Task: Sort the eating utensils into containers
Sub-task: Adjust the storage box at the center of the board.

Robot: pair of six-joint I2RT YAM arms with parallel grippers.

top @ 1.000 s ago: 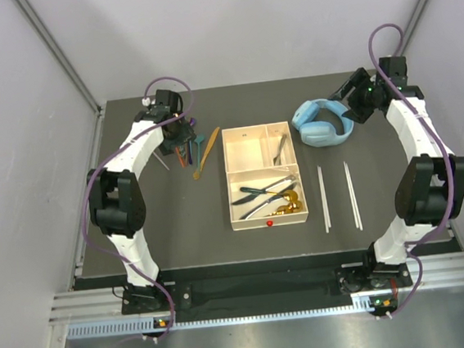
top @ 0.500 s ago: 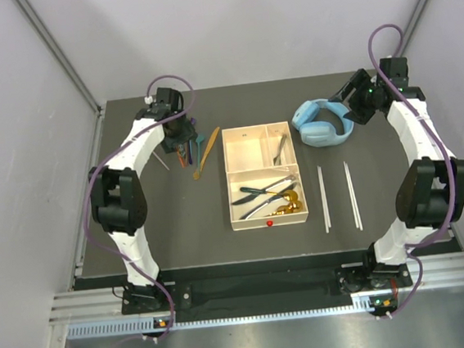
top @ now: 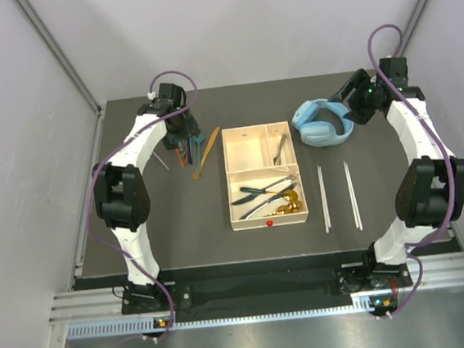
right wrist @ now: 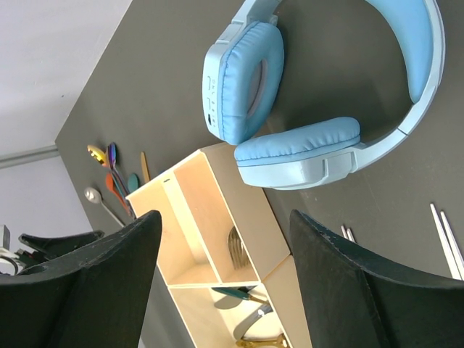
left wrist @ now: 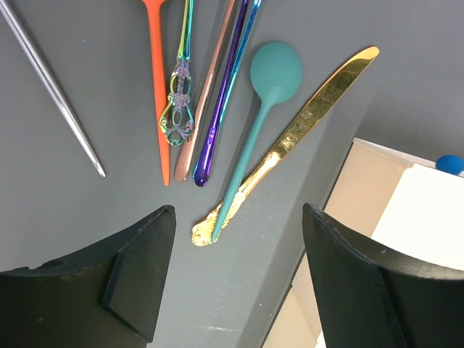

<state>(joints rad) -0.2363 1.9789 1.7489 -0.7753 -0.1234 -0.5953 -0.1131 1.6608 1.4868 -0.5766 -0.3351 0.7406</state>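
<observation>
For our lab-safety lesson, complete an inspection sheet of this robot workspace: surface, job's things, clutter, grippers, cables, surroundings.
Surface: dark table, no spill seen.
Job's things: cream tray partly filled; teal spoon, gold knife and orange spoon loose left of it; chopsticks to its right.
Clutter: light-blue headphones beyond the chopsticks.
Grippers: left gripper over the loose spoons, right gripper near the headphones; both jaws open, empty.
Cables: purple cables loop off both arms.
Surroundings: pale walls.
</observation>
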